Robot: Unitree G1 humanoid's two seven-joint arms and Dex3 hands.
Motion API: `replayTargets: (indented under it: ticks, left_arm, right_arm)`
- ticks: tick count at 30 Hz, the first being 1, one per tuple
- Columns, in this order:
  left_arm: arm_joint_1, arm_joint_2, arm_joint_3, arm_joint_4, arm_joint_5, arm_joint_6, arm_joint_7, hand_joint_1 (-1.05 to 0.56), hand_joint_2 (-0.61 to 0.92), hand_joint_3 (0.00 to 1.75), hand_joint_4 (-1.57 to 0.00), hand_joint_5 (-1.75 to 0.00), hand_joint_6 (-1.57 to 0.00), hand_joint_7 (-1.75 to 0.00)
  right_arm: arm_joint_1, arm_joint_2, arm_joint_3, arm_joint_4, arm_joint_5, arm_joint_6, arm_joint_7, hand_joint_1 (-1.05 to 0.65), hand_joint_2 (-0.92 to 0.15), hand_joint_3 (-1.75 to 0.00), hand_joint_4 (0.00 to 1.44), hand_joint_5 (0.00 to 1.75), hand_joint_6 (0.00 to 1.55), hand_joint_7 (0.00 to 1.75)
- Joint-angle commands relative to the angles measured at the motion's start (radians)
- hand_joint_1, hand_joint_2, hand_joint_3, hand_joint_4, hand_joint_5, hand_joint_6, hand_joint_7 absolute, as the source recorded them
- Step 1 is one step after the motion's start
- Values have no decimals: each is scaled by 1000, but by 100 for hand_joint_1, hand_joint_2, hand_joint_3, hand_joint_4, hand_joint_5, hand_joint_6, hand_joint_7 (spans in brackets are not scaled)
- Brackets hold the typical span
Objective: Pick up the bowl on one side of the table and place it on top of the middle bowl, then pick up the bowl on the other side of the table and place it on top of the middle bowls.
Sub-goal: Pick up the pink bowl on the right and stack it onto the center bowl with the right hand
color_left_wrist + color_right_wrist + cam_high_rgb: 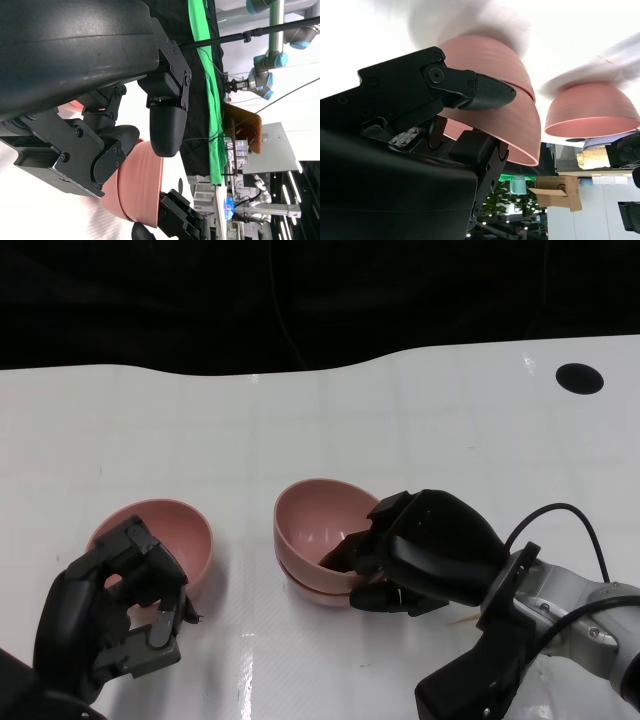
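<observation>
Two pink bowls are stacked at the table's middle (315,540), and the right wrist view shows the stack (515,110) with a seam between them. My right hand (425,550) holds the top bowl's right rim, with one finger over its outer wall (485,92). The third pink bowl (160,535) sits on the table to the left, also seen beyond the stack (592,112). My left hand (115,615) is at that bowl's near side, its fingers (167,125) nearly closed and holding nothing. Past them the left wrist view shows the stack (137,185).
The white table (320,430) ends at a curved far edge against a dark background. A black round hole (580,378) lies at the far right. A black cable (570,515) loops over my right forearm.
</observation>
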Motion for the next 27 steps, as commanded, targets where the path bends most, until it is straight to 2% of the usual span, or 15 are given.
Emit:
replayTargets:
  ticks: [1,27]
  left_arm:
    - [7,8,7,0,-6,-2,6,3,61,123,-71,-175,-62,-169]
    - [10,4,6,-4,-14,5,5,2,62,121,-72,-175,-62,-170]
  right_arm:
    - [10,-21,-15,-16,16,-4,-3,-77,-92,-75,89,54,90,9]
    - [43,-39,-40,-69,37,5,25,-82,-92,-78,91,48,88,4]
